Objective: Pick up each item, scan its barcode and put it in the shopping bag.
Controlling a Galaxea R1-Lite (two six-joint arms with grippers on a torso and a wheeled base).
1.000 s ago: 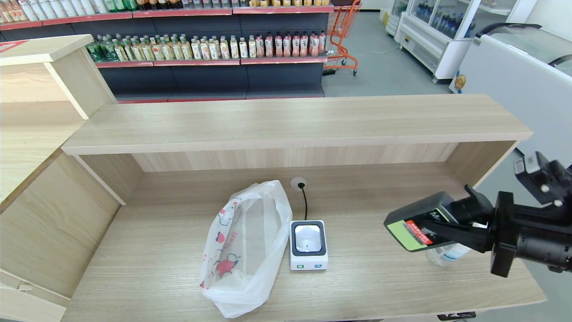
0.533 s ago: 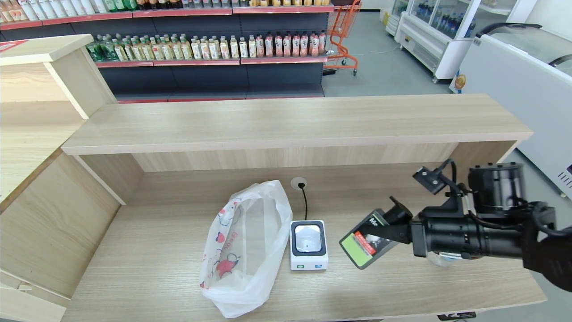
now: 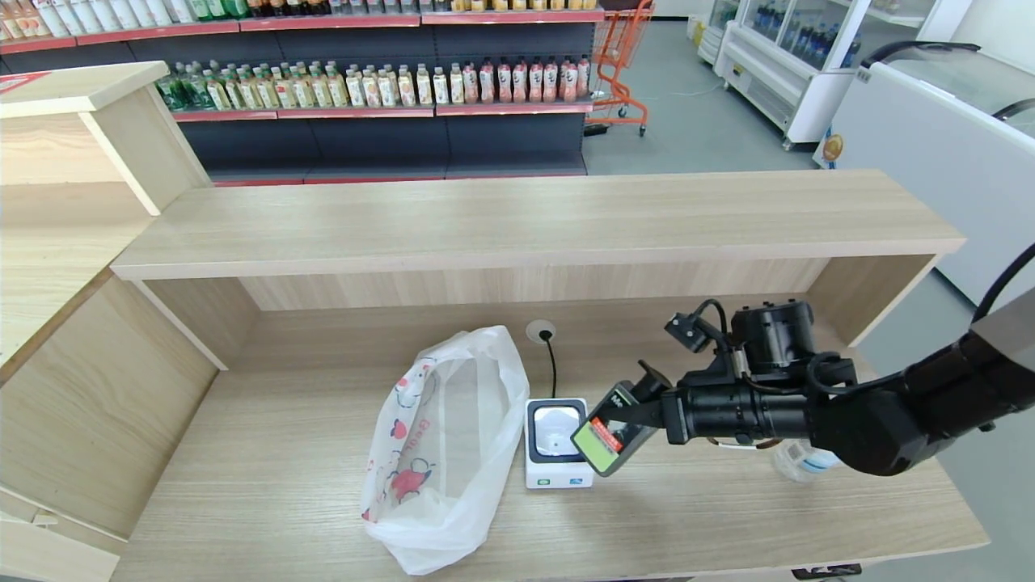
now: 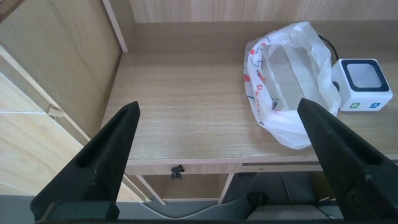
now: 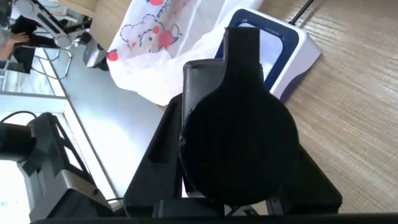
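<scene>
Bright, even overhead light falls on the counter (image 3: 307, 485). Shadows are soft, with a dim band under the raised ledge (image 3: 534, 218) and a faint edge beside the shopping bag (image 3: 445, 453). The scanner (image 3: 558, 473) glass and the freezer lids (image 3: 954, 81) carry pale glare. Straight lines bow toward the head view's borders. The right gripper (image 3: 635, 404) and its black packet (image 3: 602, 444) show dark against the pale wood.

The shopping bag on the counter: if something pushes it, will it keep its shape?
Probably not. The shopping bag lies slumped and crumpled on the counter, so it looks thin and floppy. It is likely very light and may slide or fold when pushed. Its mouth gapes only loosely, so it could collapse.
</scene>
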